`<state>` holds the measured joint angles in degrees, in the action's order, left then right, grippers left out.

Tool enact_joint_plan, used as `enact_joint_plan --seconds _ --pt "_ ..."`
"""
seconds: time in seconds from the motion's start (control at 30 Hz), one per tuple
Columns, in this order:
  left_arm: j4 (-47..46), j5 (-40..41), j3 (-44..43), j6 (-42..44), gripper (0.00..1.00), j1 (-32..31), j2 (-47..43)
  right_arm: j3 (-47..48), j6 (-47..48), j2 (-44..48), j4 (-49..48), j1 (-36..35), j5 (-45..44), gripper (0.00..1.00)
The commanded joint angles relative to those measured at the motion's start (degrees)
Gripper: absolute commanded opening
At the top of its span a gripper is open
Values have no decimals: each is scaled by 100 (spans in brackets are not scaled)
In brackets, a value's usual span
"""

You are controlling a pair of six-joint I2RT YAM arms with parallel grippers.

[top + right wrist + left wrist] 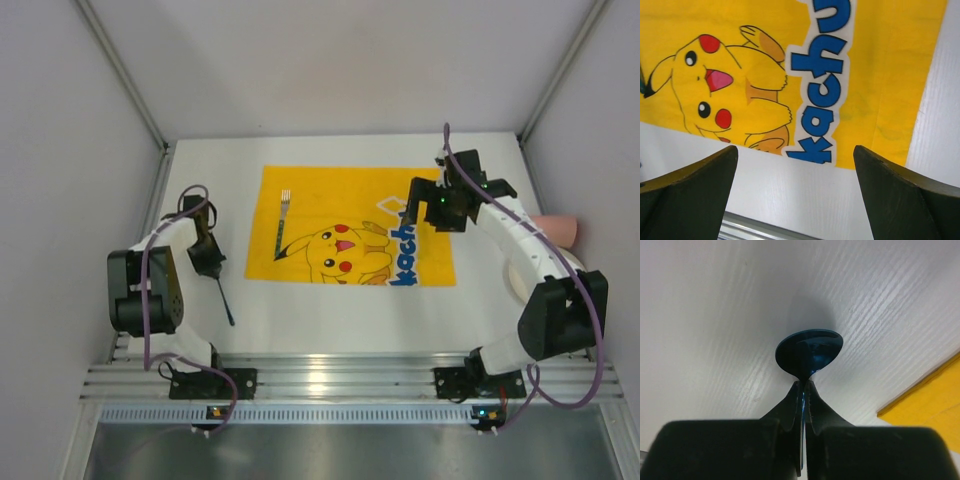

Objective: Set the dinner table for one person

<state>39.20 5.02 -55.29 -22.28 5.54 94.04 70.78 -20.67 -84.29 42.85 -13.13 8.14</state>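
Note:
The white dinner table (330, 320) carries a yellow Pikachu-print cloth (350, 225) at its middle. A fork (282, 222) lies along the cloth's left side. My left gripper (207, 260) is left of the cloth, shut on a dark blue spoon (226, 302). In the left wrist view the spoon's bowl (810, 352) sticks out past the closed gripper (804, 383), above bare table. My right gripper (428, 208) hovers open and empty over the cloth's right part. In the right wrist view it (795, 150) frames the cloth's near edge (815, 100).
A white plate (519, 272) lies at the table's right edge, partly hidden by the right arm. A pink cup (560, 230) lies on its side beyond it. Metal rails (330, 380) run along the near edge. A corner of the cloth shows in the left wrist view (927, 405).

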Motion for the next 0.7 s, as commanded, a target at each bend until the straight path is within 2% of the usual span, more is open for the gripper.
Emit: enact_joint_plan --seconds 0.0,0.07,0.1,0.17,0.4,0.6,0.67 --pt "209 343 -778 277 0 35 -95 611 317 -87 -320 -286 852 100" --pt "395 194 -1237 295 0 0 -123 691 257 -166 -707 -549 2017 100" --pt "508 149 -1770 251 0 -87 -44 830 204 -306 -804 -681 2260 100" --pt "773 17 -2300 111 0 -237 61 1163 90 -604 -954 -1067 2472 100" --pt "1309 -395 -4794 -548 0 -1624 1246 2008 -271 -1579 -1393 -1974 2438 100" --pt "1414 -1221 -6000 -1173 0 -2486 2038 2711 -315 -2327 -1657 -2414 2289 100" --pt "1546 -1231 -6335 -1217 0 -2671 2162 2696 -376 -2442 -1692 -2432 2157 99"
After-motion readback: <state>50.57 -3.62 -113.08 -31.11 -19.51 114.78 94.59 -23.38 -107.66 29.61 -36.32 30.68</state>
